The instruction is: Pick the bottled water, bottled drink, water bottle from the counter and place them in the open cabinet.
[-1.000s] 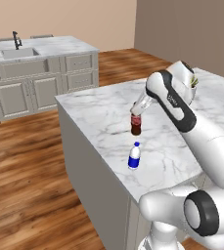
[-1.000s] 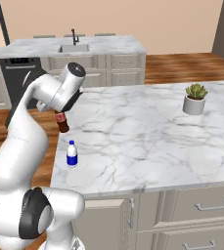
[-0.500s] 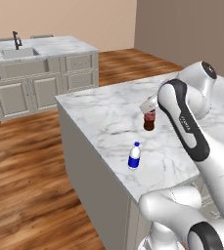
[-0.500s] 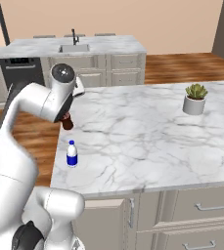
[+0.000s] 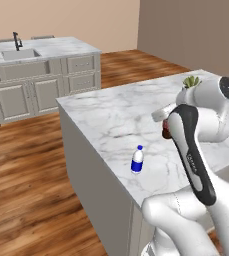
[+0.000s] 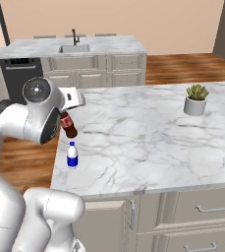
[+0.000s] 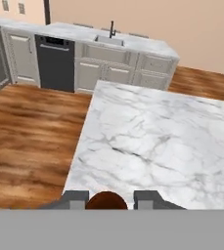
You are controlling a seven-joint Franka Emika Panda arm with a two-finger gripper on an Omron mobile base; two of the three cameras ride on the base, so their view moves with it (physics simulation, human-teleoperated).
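The gripper (image 7: pixel 106 199) was closed on the bottled drink (image 6: pixel 68 126), whose brown body was seen pinched between the two finger tips in the hand view. The bottle was held tilted above the counter (image 6: pixel 148 133), clear of the marble (its cap hidden behind the arm in the left base view). The bottled water (image 5: pixel 137 160) stood upright near the counter's edge, just below the held bottle. A potted plant (image 6: pixel 196 99) sat well apart.

No words or numbers can be read anywhere: the small clear plastic bottle with the blue label band (image 5: pixel 137 161) has a label, but its print is too tiny and blurry.
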